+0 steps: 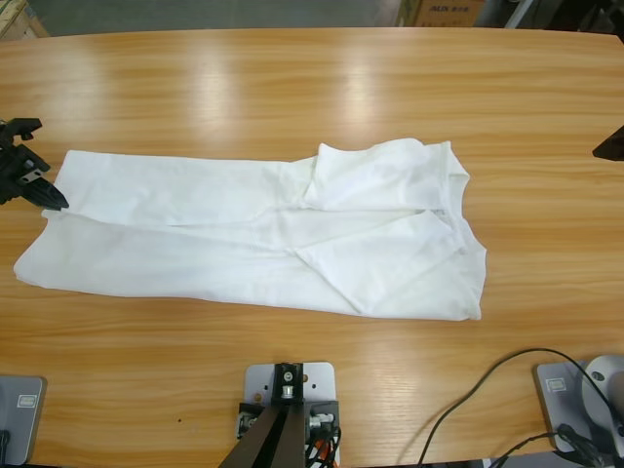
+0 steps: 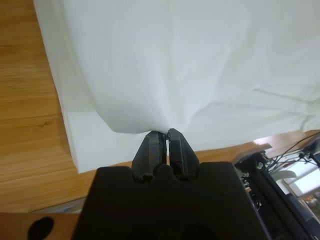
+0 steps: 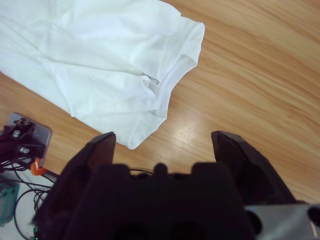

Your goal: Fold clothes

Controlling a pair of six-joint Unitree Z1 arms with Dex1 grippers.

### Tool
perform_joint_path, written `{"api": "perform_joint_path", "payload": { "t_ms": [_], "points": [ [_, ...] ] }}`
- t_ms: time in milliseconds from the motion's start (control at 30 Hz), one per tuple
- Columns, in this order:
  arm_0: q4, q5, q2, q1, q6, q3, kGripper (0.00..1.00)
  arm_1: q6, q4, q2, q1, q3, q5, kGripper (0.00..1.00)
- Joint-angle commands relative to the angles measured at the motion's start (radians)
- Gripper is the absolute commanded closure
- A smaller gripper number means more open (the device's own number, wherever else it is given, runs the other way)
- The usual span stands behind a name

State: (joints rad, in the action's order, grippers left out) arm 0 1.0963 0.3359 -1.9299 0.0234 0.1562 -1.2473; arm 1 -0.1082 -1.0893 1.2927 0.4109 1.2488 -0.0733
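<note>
One white T-shirt (image 1: 263,239) lies on the wooden worktop (image 1: 312,88), folded lengthwise into a long band with both sleeves turned in over the body. It is the only garment in sight. Its collar end points away from the left tool (image 1: 39,190), and its hem end lies right at that tool.

Two tools show. The left tool sits at the hem corner of the T-shirt; in the left wrist view its jaws are pressed together on a pinch of the white fabric (image 2: 150,75), which rises into a small tent just above the left tool (image 2: 166,135). The right tool (image 3: 162,142) hangs above bare wood just beyond the collar end of the T-shirt (image 3: 110,65), its jaws spread wide and holding nothing. In the high view only a dark tip of it shows at the picture's edge, on the far side of the T-shirt from the left tool.

The neckband and a small label inside it show in the right wrist view; the label's print is too small to read. No chest print is visible on the folded shirt.
</note>
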Motion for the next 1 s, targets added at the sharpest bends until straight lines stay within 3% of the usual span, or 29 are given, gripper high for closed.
{"api": "perform_joint_path", "payload": {
  "t_ms": [33,100,167,200,433,1000],
  "points": [
    [0.028,-0.005,-0.139,0.028,0.017,-0.012,1.000,-0.001,-0.015,-0.022,0.009,-0.006,0.012,0.220],
    [0.042,-0.006,-0.157,0.041,0.016,-0.023,0.518,-0.001,-0.017,-0.027,0.009,-0.006,0.012,0.220],
    [0.046,-0.010,-0.154,0.051,0.017,-0.026,0.250,-0.001,-0.020,-0.033,0.009,-0.006,0.012,0.220],
    [0.047,-0.016,-0.138,0.058,0.019,-0.027,0.189,-0.001,-0.022,-0.035,0.009,-0.006,0.012,0.220],
    [0.043,-0.013,-0.040,0.159,0.012,-0.021,0.161,-0.001,-0.027,-0.042,0.009,-0.006,0.012,0.220],
    [0.018,0.014,-0.187,0.151,-0.021,-0.059,0.170,-0.002,-0.042,-0.057,0.009,-0.002,0.012,0.217]
  ]
}}
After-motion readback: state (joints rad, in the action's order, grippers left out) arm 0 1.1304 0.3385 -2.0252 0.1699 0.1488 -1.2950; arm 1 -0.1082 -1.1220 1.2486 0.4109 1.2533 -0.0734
